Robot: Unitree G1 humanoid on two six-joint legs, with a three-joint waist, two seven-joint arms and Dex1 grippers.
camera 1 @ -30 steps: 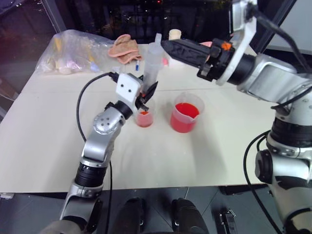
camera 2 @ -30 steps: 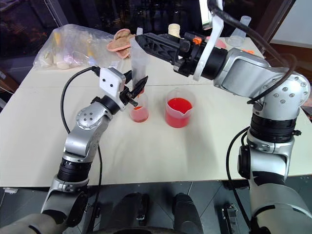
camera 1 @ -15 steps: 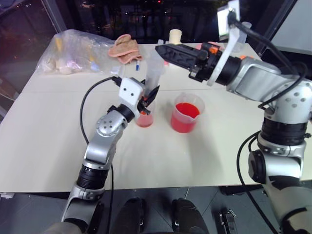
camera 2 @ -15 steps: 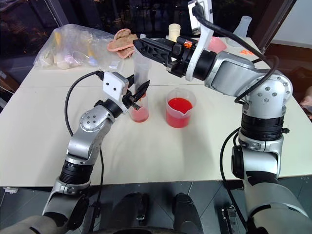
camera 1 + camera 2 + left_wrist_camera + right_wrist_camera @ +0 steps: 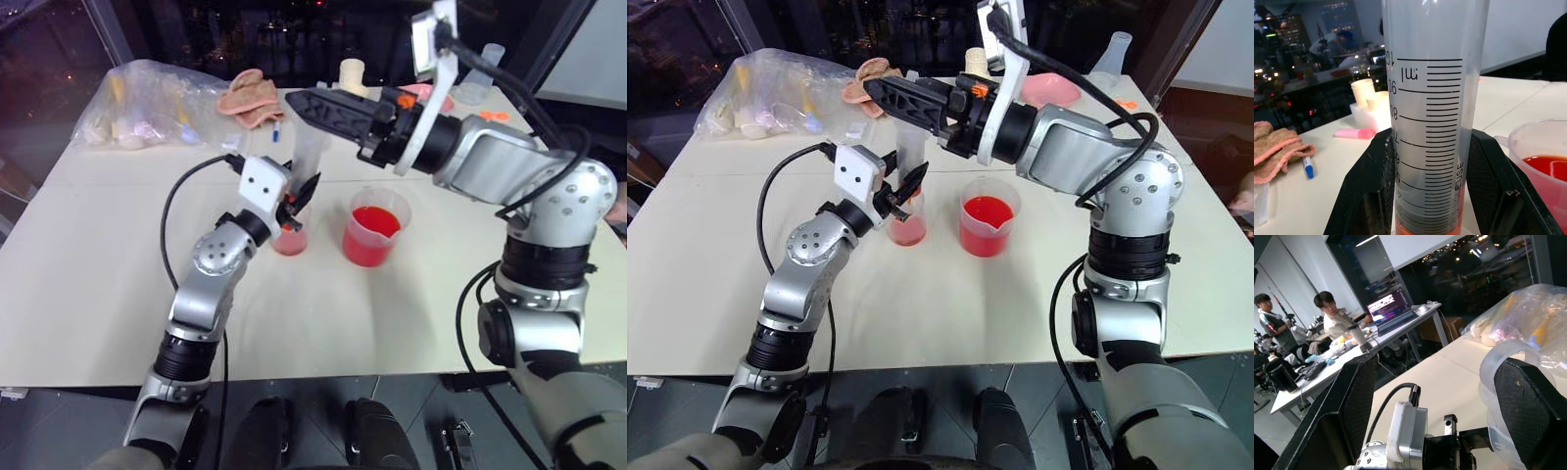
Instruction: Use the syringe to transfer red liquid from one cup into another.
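Observation:
The syringe stands upright, and my left gripper is shut on the lower part of its graduated barrel. Its tip is down in the smaller beaker, which holds a little red liquid. A thin band of red shows at the barrel's bottom. The larger beaker, about half full of red liquid, stands just right of it. My right gripper reaches in level from the right, open, at the height of the syringe's top. The plunger's white top lies beside one of its fingers.
At the back left lies a clear plastic bag of items, with a tan cloth and a blue-capped marker near it. Paper cups, a pink dish and a clear flask stand along the far edge.
My right gripper has swung left across the table and now reaches the top of the syringe. The left gripper and the syringe have stayed where they were.

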